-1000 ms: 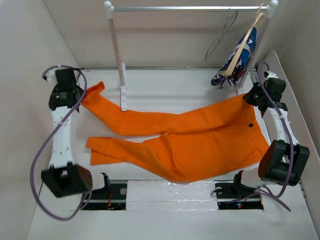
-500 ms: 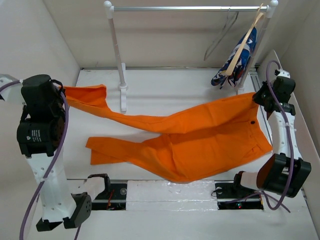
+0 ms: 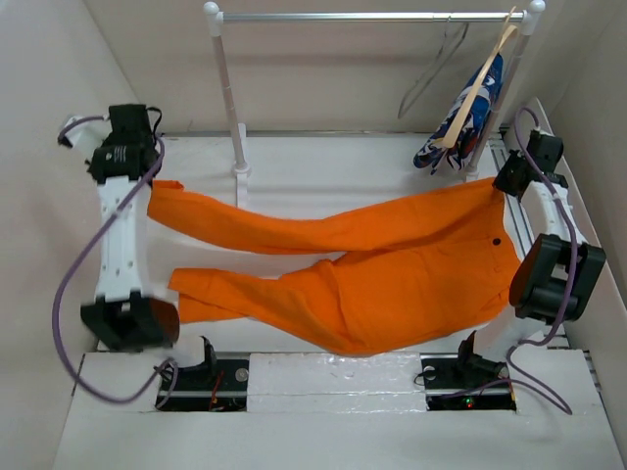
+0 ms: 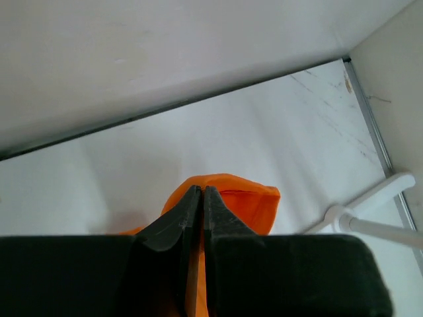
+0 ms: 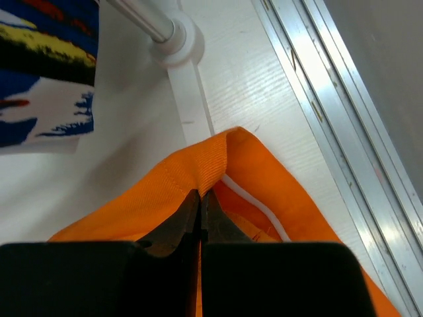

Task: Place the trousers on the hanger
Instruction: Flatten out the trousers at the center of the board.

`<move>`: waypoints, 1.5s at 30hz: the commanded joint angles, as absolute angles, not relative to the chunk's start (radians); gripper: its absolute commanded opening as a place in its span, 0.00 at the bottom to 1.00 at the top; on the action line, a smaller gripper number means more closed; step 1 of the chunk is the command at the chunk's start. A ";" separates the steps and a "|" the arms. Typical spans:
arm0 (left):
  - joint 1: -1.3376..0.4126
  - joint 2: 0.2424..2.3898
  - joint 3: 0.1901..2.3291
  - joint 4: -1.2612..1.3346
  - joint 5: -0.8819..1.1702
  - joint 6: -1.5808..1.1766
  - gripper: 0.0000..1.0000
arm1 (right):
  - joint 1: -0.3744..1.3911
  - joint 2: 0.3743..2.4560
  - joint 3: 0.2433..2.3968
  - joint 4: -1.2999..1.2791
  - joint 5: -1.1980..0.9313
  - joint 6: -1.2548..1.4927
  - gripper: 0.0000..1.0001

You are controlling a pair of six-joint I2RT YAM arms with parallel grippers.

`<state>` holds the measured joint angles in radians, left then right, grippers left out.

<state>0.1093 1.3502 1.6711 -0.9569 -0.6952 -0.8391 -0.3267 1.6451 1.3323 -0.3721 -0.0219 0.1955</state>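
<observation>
The orange trousers [image 3: 392, 274] are spread across the middle of the white desk [image 3: 333, 162], with the waistband at the right of the frame and the legs reaching left. The left pincer [image 4: 200, 191] is pressed together on the hem of the upper leg at the left of the frame. The right pincer [image 5: 199, 193] pinches a waistband corner at the right, near the rack's foot. The wire hanger [image 3: 427, 78] hangs from the rail [image 3: 372, 16] at the upper right, beside a wooden hanger carrying a blue patterned garment [image 3: 468, 113].
</observation>
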 commanded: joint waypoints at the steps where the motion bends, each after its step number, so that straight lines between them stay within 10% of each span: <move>1: 0.132 1.562 1.840 -0.788 -0.635 -0.741 0.00 | -0.321 1.629 1.439 -0.278 0.029 0.178 0.00; 6: 0.153 1.784 2.024 -0.913 -0.545 -0.750 0.00 | -0.321 1.536 1.352 -0.209 0.008 0.163 0.00; 17: 0.166 1.264 1.756 -0.764 -0.502 -0.851 0.00 | -0.204 1.141 1.206 -0.287 0.049 0.086 0.00; 28: 0.107 1.150 1.590 -0.852 -0.706 -0.779 0.00 | -0.207 1.236 1.309 -0.418 0.170 -0.009 0.00; 45: 0.235 2.134 2.200 -0.686 -0.175 -0.628 0.00 | -0.270 1.805 1.611 -0.265 0.063 0.061 0.00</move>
